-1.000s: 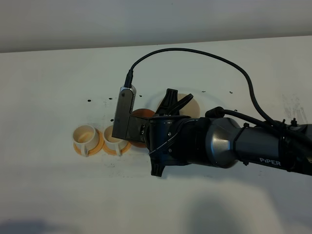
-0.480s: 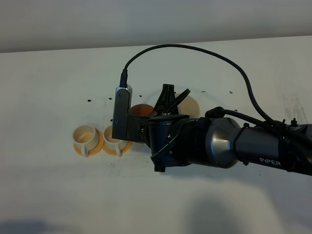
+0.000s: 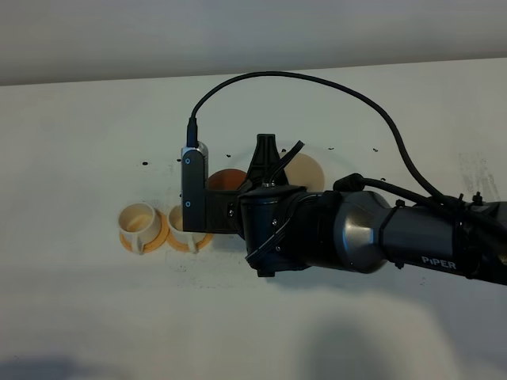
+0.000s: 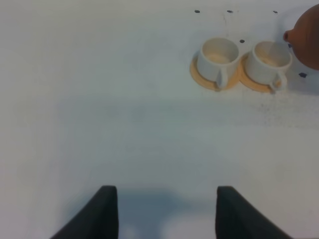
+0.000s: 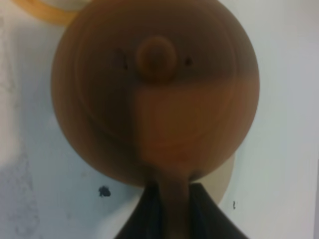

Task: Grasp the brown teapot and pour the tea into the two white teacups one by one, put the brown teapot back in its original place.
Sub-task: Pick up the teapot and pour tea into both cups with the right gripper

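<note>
The brown teapot (image 3: 225, 177) (image 5: 154, 89) hangs from my right gripper (image 5: 169, 201), which is shut on its loop handle. In the right wrist view the lid knob faces the camera. The teapot sits between the beige coaster (image 3: 306, 171) (image 5: 225, 180) and the nearer cup. Two white teacups stand on orange saucers, one at the left (image 3: 139, 221) (image 4: 218, 55) and one beside the teapot (image 3: 180, 226) (image 4: 269, 59). The teapot's edge shows in the left wrist view (image 4: 306, 35). My left gripper (image 4: 167, 214) is open and empty over bare table, short of the cups.
The right arm's thick body (image 3: 356, 233) and its black cable (image 3: 317, 79) cover the table's middle and right. Small dark specks (image 3: 146, 164) dot the white tabletop. An orange saucer's rim (image 5: 45, 10) lies close to the teapot.
My right wrist has turned more upright and shifted slightly left and toward the far side. The teapot moved with it, and more of the beige coaster is uncovered.
</note>
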`<state>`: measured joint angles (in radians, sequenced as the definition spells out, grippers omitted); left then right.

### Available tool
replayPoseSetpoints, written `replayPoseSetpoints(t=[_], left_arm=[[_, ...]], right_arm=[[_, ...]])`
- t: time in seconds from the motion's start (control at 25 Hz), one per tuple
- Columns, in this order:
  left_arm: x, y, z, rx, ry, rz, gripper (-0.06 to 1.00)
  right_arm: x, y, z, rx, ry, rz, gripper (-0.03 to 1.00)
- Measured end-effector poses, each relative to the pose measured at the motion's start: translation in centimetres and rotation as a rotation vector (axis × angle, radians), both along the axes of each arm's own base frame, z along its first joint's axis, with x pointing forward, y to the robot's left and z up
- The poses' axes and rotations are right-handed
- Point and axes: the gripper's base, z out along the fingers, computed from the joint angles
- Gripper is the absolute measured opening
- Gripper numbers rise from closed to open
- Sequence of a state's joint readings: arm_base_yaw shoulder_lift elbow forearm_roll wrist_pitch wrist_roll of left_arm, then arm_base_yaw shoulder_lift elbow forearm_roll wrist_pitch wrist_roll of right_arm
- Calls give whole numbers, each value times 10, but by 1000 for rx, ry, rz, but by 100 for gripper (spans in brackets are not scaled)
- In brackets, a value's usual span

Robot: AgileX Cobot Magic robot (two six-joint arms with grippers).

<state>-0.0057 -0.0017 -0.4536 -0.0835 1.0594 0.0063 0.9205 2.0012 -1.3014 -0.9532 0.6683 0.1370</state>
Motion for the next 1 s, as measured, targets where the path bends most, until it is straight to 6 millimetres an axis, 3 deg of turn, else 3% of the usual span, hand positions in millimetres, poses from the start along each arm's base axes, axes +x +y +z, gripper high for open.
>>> replayPoseSetpoints(t=[1.0], left_arm=[[0, 0, 0, 1, 0, 0, 44]], right_arm=[[4, 0, 4, -92, -70, 89, 11]])
